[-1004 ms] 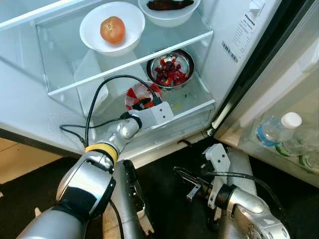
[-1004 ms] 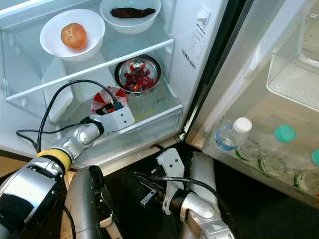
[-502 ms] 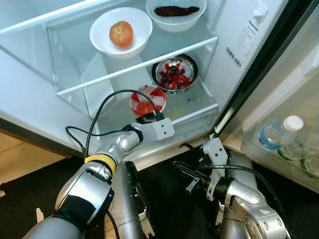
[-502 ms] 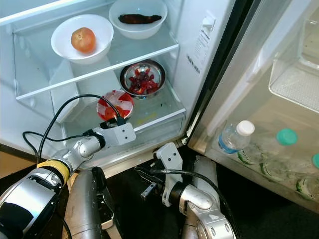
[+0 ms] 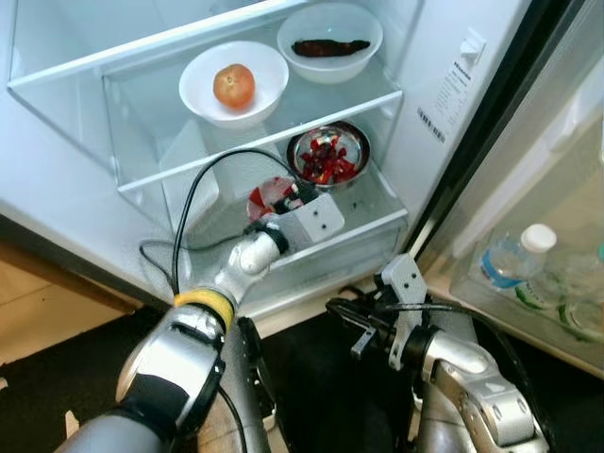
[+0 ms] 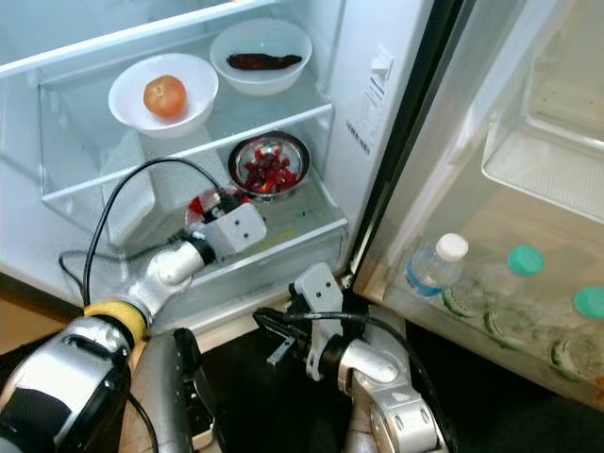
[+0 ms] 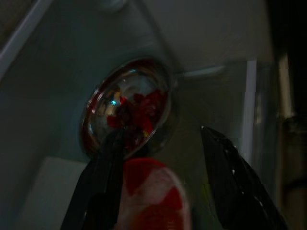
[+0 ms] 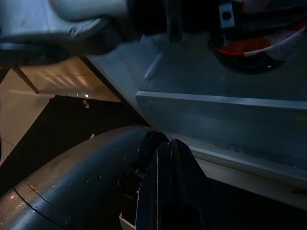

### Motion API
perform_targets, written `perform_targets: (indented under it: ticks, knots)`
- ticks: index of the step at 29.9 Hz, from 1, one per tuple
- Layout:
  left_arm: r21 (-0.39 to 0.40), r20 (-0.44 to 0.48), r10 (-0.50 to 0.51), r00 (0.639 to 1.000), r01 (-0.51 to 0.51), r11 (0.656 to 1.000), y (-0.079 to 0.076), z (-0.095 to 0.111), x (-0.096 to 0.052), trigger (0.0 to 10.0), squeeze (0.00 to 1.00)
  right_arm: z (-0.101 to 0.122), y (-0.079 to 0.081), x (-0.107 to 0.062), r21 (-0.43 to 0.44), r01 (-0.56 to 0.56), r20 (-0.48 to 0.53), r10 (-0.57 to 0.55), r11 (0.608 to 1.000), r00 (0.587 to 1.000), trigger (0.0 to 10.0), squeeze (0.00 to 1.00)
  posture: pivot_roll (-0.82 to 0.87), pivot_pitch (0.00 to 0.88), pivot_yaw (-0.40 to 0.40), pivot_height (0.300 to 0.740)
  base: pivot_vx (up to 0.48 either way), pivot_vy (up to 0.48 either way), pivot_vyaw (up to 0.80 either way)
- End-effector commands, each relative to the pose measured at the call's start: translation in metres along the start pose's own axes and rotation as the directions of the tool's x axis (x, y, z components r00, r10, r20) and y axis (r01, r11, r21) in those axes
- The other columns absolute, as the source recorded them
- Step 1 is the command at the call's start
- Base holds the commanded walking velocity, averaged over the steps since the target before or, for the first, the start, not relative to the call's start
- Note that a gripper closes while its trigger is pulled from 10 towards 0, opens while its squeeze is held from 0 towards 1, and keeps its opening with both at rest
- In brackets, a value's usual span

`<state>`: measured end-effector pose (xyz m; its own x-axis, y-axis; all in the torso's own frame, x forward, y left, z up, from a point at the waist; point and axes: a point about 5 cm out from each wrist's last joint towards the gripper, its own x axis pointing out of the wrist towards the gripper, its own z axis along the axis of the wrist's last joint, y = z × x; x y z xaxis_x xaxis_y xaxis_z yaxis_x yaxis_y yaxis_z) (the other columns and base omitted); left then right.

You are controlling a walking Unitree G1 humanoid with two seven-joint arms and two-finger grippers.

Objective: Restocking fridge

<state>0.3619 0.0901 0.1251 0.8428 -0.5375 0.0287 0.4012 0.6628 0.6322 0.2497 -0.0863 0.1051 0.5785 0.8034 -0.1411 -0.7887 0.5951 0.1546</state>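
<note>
Since half a second ago my left end effector (image 7: 158, 191) has pushed deeper into the fridge, its fingers and camera block now covering part of the red-and-white cup (image 5: 269, 196). Nearest me, at five o'clock, my right end effector (image 5: 357, 330) hangs low in front of the fridge base, fingers pressed together around nothing. Next out, my left fingers (image 7: 103, 187) stand wide either side of the cup, which sits on the lower glass shelf (image 5: 373, 203); it is pale with red patches, its rim dim in the wrist view. At one o'clock from it sits a steel bowl (image 5: 328, 156) of chopped red pieces. Farther up, a white bowl (image 5: 233, 83) holds a tomato (image 5: 233, 85), and another white dish (image 5: 329, 42) holds something dark.
</note>
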Motion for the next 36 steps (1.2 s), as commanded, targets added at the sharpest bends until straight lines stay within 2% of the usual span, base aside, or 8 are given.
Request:
perform_targets:
  ticks: [1,4,15,17,18,21,26,36]
  knots:
    - [-0.098,-0.026,0.031,0.999,-0.033,0.995,-0.011,-0.008,-0.006,10.0,0.00,-0.006,-0.001,0.000,0.015,0.004,-0.004,-0.004,1.000,1.000,10.0,0.00,-0.10,0.215,0.093,0.413,0.000,0.000,0.00]
    - [-0.266,-0.119,0.096,0.988,-0.125,0.956,-0.027,-0.026,-0.020,10.0,0.00,-0.009,-0.006,0.003,0.000,0.045,-0.009,-0.045,0.999,0.999,10.0,0.00,-0.09,0.199,0.087,0.413,0.000,0.000,0.00]
    - [-0.347,-0.349,0.118,0.930,-0.245,0.905,-0.048,-0.073,-0.065,10.0,0.00,-0.020,-0.021,0.006,0.012,0.140,-0.031,-0.140,0.990,0.990,10.0,0.00,-0.07,0.156,0.079,0.413,0.000,0.000,0.00]
    - [-0.370,-0.404,0.128,0.906,-0.290,0.882,-0.049,-0.084,-0.077,10.0,0.00,-0.023,-0.026,0.006,0.028,0.153,-0.041,-0.152,0.988,0.988,10.0,0.00,-0.06,0.148,0.079,0.413,0.000,0.000,0.00]
    - [-0.415,-0.548,0.151,0.822,-0.425,0.805,-0.047,-0.112,-0.111,10.0,0.00,-0.033,-0.041,0.001,0.087,0.212,-0.058,-0.208,0.973,0.976,10.0,0.00,-0.05,0.125,0.070,0.422,0.000,0.000,0.00]
    - [-0.437,-0.605,0.146,0.783,-0.480,0.761,-0.048,-0.123,-0.128,10.0,0.00,-0.042,-0.049,-0.002,0.110,0.250,-0.080,-0.242,0.962,0.967,10.0,0.00,-0.04,0.118,0.064,0.432,0.000,0.000,0.00]
    - [-0.514,-0.602,0.048,0.797,-0.432,0.741,-0.065,-0.127,-0.141,10.0,0.00,-0.061,-0.056,-0.009,0.129,0.296,-0.139,-0.278,0.946,0.950,10.0,0.00,-0.03,0.103,0.056,0.447,0.000,0.000,0.00]
    - [-0.704,-0.550,-0.120,0.826,-0.382,0.599,-0.097,-0.128,-0.156,10.0,0.00,-0.076,-0.064,-0.012,0.170,0.318,-0.159,-0.292,0.933,0.943,10.0,0.00,-0.02,0.071,0.045,0.491,0.000,0.000,0.00]
